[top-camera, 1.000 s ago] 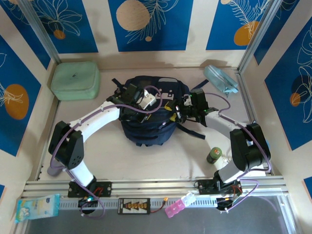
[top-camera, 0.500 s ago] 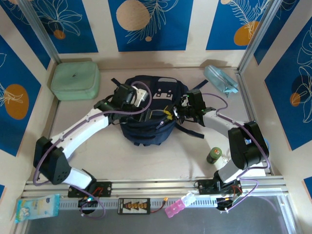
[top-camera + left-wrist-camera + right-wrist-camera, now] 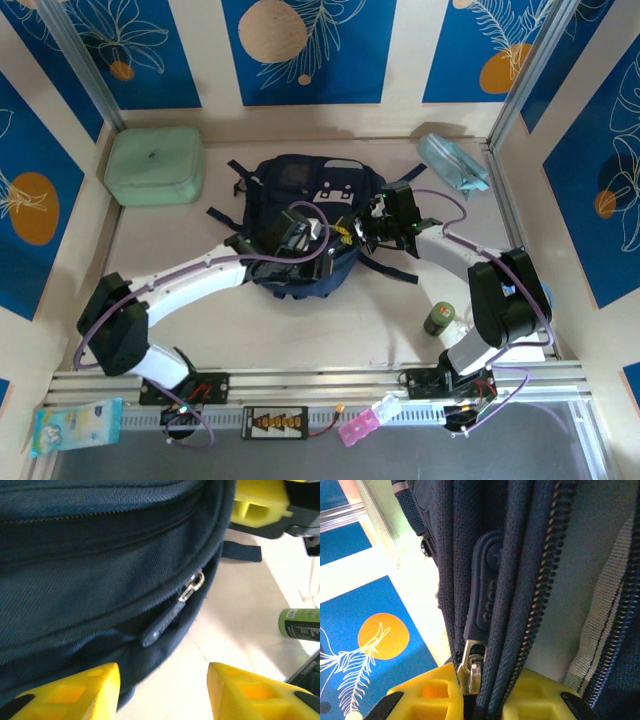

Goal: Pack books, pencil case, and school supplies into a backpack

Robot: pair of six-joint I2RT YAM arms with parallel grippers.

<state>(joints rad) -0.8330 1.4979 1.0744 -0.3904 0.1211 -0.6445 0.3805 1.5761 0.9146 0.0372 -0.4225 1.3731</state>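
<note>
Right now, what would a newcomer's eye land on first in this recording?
The navy backpack lies in the middle of the table with both arms bent in toward it. The right gripper is clamped on its zipper seam at the bag's right side; the left gripper stands open before a dark zip pull at the near side. A mint-green case sits far left, a pale-blue pouch far right.

Cream walls [image 3: 205, 50] carrying blue panels [image 3: 300, 50] with white leaf drawings and orange discs enclosed a pale beige table [image 3: 200, 320], with aluminium posts [image 3: 85, 65] at the back corners and an aluminium rail [image 3: 320, 380] along the near edge.
</note>
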